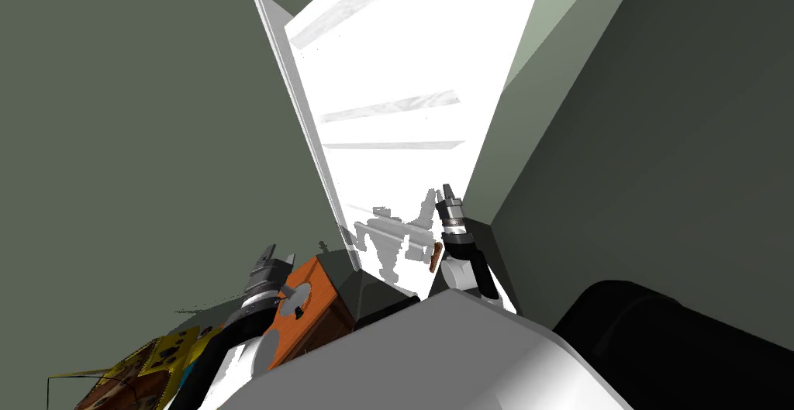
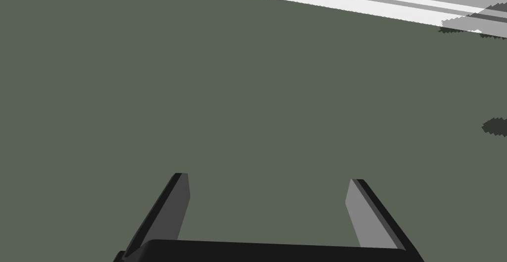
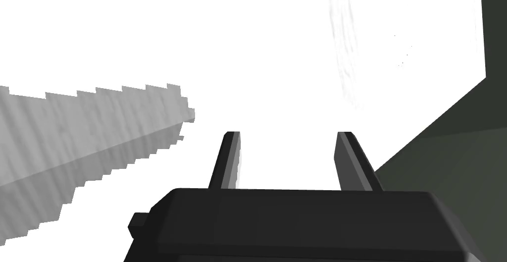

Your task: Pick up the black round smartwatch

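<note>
Facing a grey-green wall point(image 2: 223, 100), the left claw point(image 2: 267, 178) gapes empty; the right claw point(image 3: 288, 134), parted and empty too, points at a white panel point(image 3: 247, 51).

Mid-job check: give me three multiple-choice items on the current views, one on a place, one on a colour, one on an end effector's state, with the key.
1. What does the right end effector face?
A. a white panel
B. a window
C. a bookshelf

2. What colour is the box next to the left end effector in the head view?
A. blue
B. orange
C. pink

3. How do the left end effector's fingers stand?
A. shut on a cup
B. shut tight
C. open, nothing between

Key:
1 A, white surface lies ahead of its fingers.
2 B, the box face is orange.
3 C, the fingers stand well apart before the green-grey wall.
</note>
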### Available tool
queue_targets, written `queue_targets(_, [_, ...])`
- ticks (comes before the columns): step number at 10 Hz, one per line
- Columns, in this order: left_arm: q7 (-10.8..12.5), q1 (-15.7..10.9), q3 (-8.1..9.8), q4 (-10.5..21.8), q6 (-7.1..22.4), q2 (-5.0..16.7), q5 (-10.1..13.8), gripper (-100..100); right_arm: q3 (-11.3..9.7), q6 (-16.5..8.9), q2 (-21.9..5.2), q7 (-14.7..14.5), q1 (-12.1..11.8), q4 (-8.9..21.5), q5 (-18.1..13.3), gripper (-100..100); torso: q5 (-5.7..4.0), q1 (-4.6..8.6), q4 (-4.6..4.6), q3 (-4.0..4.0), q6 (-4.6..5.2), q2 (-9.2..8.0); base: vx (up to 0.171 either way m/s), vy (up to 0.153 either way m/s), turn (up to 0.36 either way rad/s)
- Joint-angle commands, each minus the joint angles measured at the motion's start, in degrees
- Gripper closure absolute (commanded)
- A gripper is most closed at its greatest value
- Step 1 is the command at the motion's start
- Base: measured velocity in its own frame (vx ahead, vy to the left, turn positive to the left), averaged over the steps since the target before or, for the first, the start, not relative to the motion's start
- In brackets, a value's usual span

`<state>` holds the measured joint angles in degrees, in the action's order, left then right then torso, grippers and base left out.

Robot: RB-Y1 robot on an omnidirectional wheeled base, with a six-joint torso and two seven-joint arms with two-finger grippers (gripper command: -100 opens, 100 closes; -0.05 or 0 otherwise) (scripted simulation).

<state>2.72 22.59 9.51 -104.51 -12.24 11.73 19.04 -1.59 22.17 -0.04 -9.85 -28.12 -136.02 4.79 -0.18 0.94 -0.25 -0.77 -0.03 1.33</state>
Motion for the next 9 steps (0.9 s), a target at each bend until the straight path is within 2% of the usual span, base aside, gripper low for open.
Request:
queue_targets(1, [0.97, -0.16, 0.44, 2.8, 0.5, 0.51, 0.76, -100, 0.0, 0.0, 0.0, 0.0, 0.0, 0.0, 0.0, 0, 0.0, 0.0, 0.0, 0.0, 0.0, 0.0, 0.123, -0.1, 0.038])
queue_targets(3, [2.83, -0.06, 1.96, 6.66, 4.05, 0.65, 2.75, -100, 0.01, 0.0, -0.01, 0.0, 0.01, 0.01, 0.0, 0, 0.09, -0.38, 0.09, 0.23, 0.01, -0.41, 0.123, -0.086, 0.06])
queue_targets(4, [2.83, -0.06, 1.96, 6.95, 4.05, 0.65, 2.75, -100, 0.01, 0.0, -0.01, 0.0, 0.01, 0.0, 0.0, 0, 0.09, -0.39, 0.08, 0.2, -0.01, -0.36, 0.115, -0.068, 0.032])
queue_targets(6, [4.65, 0.19, 3.32, 10.93, 7.45, 0.73, 4.61, -100, 0.01, 0.0, -0.01, 0.0, 0.01, 0.01, 0.0, 0, 0.11, -0.53, 0.1, 0.26, 0.0, -0.46, 0.122, -0.057, 0.066])
queue_targets(8, [4.65, 0.19, 3.32, 11.1, 7.67, 0.73, 4.61, -100, 0.01, 0.0, -0.01, 0.0, 0.01, 0.0, 0.0, 0, 0.11, -0.53, 0.08, 0.21, 0.01, -0.38, 0.093, -0.041, 0.012])
queue_targets(9, [5.54, 0.37, 3.95, 13.1, 9.47, 0.77, 5.47, -100, 0.01, 0.0, -0.01, 0.0, 0.02, 0.01, 0.0, 0, 0.13, -0.64, 0.12, 0.33, 0.01, -0.59, 0.054, -0.021, 0.051])
